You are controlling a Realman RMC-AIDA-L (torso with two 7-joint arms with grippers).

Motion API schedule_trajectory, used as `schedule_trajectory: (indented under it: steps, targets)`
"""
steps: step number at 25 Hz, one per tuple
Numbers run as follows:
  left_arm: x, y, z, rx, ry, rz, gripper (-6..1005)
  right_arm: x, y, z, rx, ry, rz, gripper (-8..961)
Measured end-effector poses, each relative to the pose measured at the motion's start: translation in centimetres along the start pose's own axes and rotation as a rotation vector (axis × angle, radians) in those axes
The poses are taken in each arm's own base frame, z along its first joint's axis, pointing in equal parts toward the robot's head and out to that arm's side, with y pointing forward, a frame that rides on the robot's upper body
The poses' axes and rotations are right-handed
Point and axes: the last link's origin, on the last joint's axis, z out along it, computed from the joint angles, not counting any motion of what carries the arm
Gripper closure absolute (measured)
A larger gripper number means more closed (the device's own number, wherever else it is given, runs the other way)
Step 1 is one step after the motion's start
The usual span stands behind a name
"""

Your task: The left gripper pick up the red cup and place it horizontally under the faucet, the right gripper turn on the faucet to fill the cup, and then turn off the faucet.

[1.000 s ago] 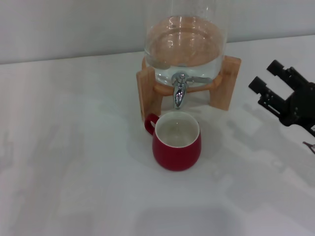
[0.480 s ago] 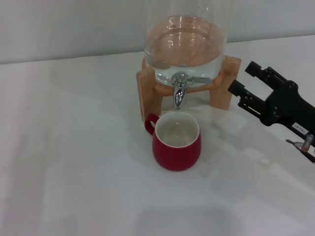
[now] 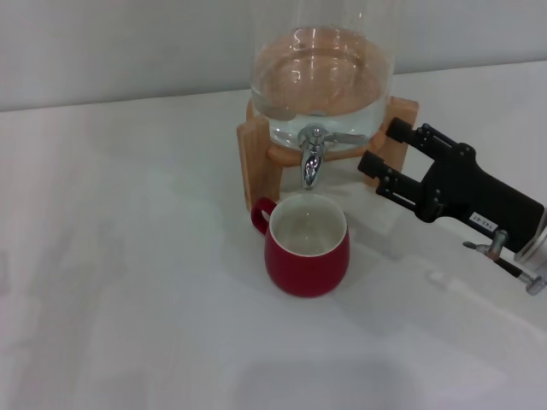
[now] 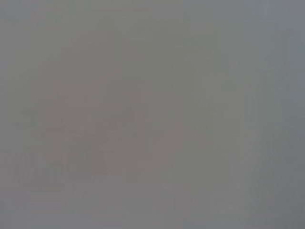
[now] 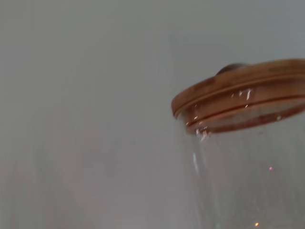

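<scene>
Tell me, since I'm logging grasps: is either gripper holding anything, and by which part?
Nothing is held. The right gripper is open beside the faucet; the red cup stands free. The left gripper isn't visible.

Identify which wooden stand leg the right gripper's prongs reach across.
The stand's right-hand leg: the open right gripper overlaps it in the head view, while the left-hand leg beside the faucet stands clear.

Clear glass dispenser (image 3: pixel 320 77) holds water on a wooden stand (image 3: pixel 256 158); wooden lid (image 5: pixel 238 93); white table (image 3: pixel 128 256).
</scene>
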Motion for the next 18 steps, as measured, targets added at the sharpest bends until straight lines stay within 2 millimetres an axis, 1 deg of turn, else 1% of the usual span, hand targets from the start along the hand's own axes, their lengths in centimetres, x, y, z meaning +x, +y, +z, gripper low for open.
schedule_trajectory:
  steps: [9,18]
  targets:
    - [-0.1,0.5,0.0,-0.026,-0.006,-0.004,516,0.2,0.1,0.9,-0.030,0.028,0.005,200]
    - [-0.1,0.7,0.0,-0.033,-0.006,-0.006,516,0.4,0.3,1.2,-0.057,0.047,0.029,200]
